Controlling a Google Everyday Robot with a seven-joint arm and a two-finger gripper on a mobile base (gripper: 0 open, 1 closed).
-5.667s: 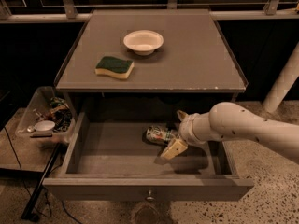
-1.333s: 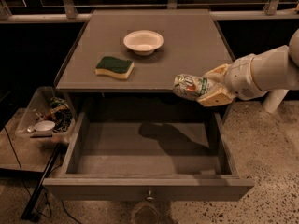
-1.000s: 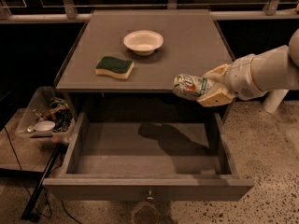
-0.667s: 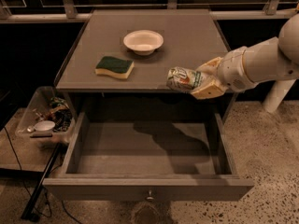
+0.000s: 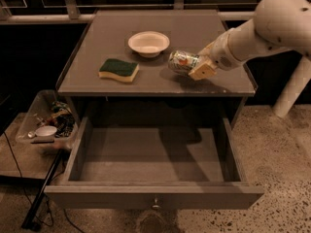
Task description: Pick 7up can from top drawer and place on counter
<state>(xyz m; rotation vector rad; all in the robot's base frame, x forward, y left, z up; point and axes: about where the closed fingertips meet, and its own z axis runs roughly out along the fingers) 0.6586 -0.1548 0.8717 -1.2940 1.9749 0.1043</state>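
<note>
The 7up can (image 5: 182,61) lies on its side in my gripper (image 5: 197,64), silvery-green with a red spot. The gripper is shut on it and holds it just above the counter (image 5: 194,28), right of centre. The arm comes in from the upper right. The top drawer (image 5: 154,154) stands pulled open below the counter and shows nothing inside, with its knob (image 5: 155,203) on the front panel.
A white bowl (image 5: 148,43) and a green-and-yellow sponge (image 5: 119,70) sit on the counter left of the can. A clear plastic bin of clutter (image 5: 47,123) stands on the floor at the left. A white post (image 5: 291,89) is at the right.
The gripper lifted the can out of the drawer and has carried it up and to the left over the counter. The drawer is now empty.
</note>
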